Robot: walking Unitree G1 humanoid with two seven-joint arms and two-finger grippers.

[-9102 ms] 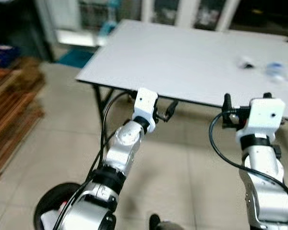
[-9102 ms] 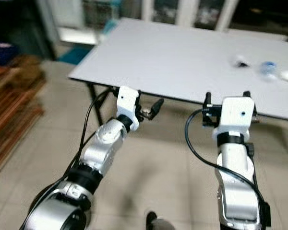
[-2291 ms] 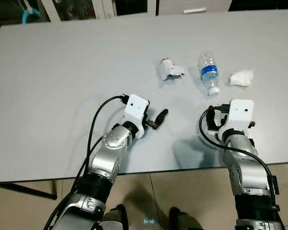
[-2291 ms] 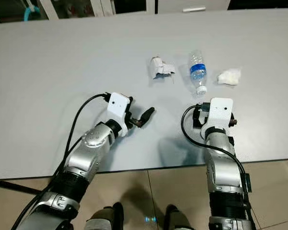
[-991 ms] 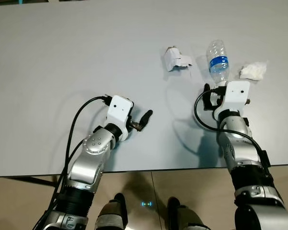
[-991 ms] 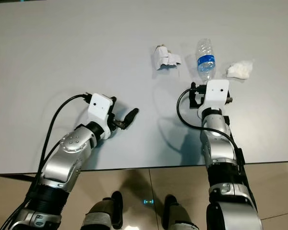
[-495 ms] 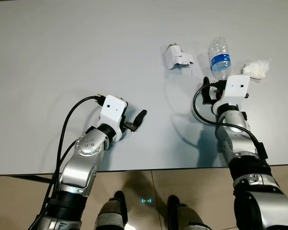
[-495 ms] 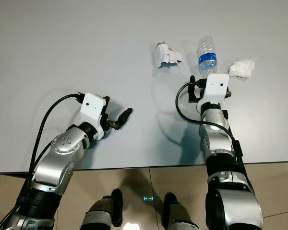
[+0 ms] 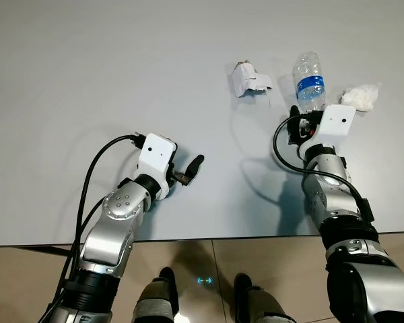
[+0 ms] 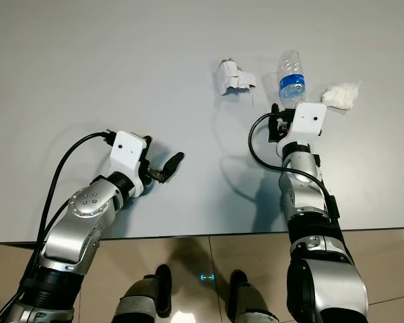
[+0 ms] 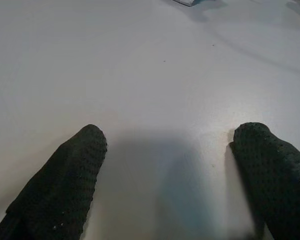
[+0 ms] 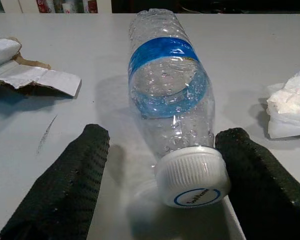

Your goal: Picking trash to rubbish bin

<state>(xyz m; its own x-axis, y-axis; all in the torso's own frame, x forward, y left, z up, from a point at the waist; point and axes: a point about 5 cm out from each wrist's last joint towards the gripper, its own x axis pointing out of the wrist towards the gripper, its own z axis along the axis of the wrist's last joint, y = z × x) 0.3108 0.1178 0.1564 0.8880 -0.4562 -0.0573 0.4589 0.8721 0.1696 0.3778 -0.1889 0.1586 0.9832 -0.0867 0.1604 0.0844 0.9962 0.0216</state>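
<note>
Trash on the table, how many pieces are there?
3, all on the table's far right: a torn paper box, a plastic bottle between the right gripper's open fingers, and a crumpled tissue beside it.

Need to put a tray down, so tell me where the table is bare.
The table is bare to the left of the torn carton. It is crowded on the right, where the bottle, tissue and right gripper sit.

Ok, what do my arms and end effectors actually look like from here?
Two silver jointed arms with black bands, each ending in a white boxy wrist housing and looped black cable. Left end effector and right end effector each have two long black dotted-texture fingers.
</note>
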